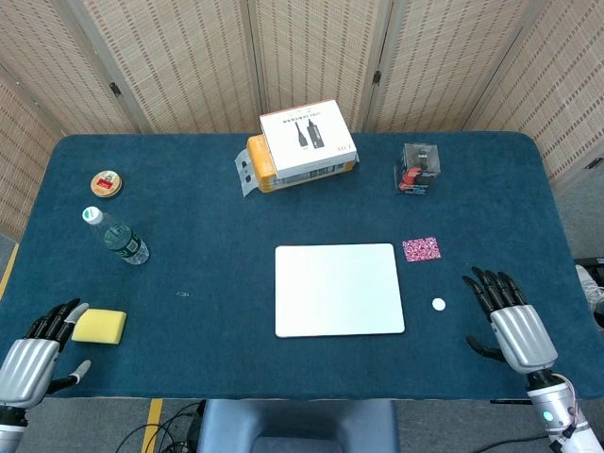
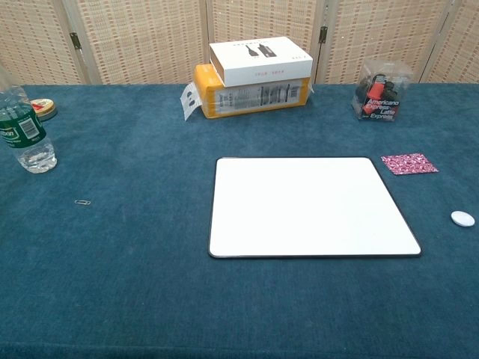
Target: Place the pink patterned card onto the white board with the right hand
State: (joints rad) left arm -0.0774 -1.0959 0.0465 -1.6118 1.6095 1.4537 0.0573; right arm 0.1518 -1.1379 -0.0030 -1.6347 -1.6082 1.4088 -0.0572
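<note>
Setting: dark blue felt table (image 1: pixel 217 274) in front of woven tan screen panels, seen from above and from chest height.
White board: white board (image 1: pixel 339 289) lies flat near the table's centre, its long side running left to right.
Pink card: pink patterned card (image 1: pixel 421 249) lies flat on the felt just off the board's upper right corner, at about 2 o'clock from the board's centre, apart from the board's edge.
Card direction: a small rectangle, long axis running left to right, roughly parallel to the board's far edge; the chest view shows it slightly skewed.
Right hand: right hand (image 1: pixel 510 314) is held above the table at about 4 o'clock from the card, well apart from it, fingers spread and released, grasping nothing.
Left hand: left hand (image 1: pixel 38 351) sits at the near left corner, fingers loose, empty, touching or just beside a yellow sponge (image 1: pixel 99 327); contact is unclear.
Nearby: a small white disc (image 1: pixel 439 305) lies between the right hand and the card.
Risk, thin card: it lies flush on soft felt, so fingers could slide over it or push it away instead of lifting it.
Risk, disc: a low reach could knock the disc.
Risk, board: a nudge could shift the board.
</note>
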